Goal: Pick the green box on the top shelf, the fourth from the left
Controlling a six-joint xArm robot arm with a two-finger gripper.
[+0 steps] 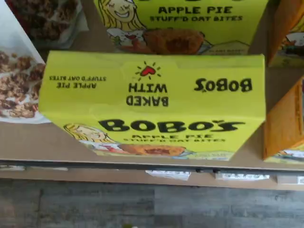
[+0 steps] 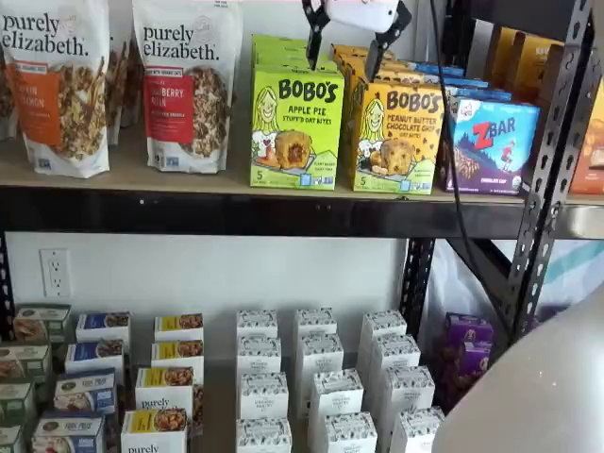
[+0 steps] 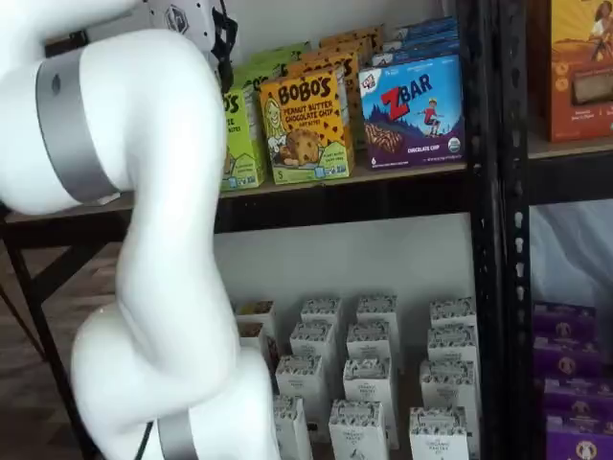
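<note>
The green box (image 2: 295, 127) stands upright at the front of the top shelf (image 2: 123, 172), with more green cartons lined up behind it. The wrist view looks straight down on the green box's lid (image 1: 152, 85), which reads "BOBO'S Baked With", and on the shelf board (image 1: 38, 142) in front of it. My gripper (image 2: 346, 40) hangs from the view's top edge, just above the box tops, over the gap between the green row and the yellow-orange row. It is open, with a plain gap between the black fingers and nothing in them. The white arm hides most of the green box (image 3: 241, 134) in a shelf view.
A yellow-orange Bobo's box (image 2: 396, 137) stands just off the green box's right side, then a blue ZBar box (image 2: 491, 146). Two granola bags (image 2: 184, 85) stand to the left. A black perforated upright (image 2: 547, 160) rises at the right. Small white cartons (image 2: 316, 377) fill the lower shelf.
</note>
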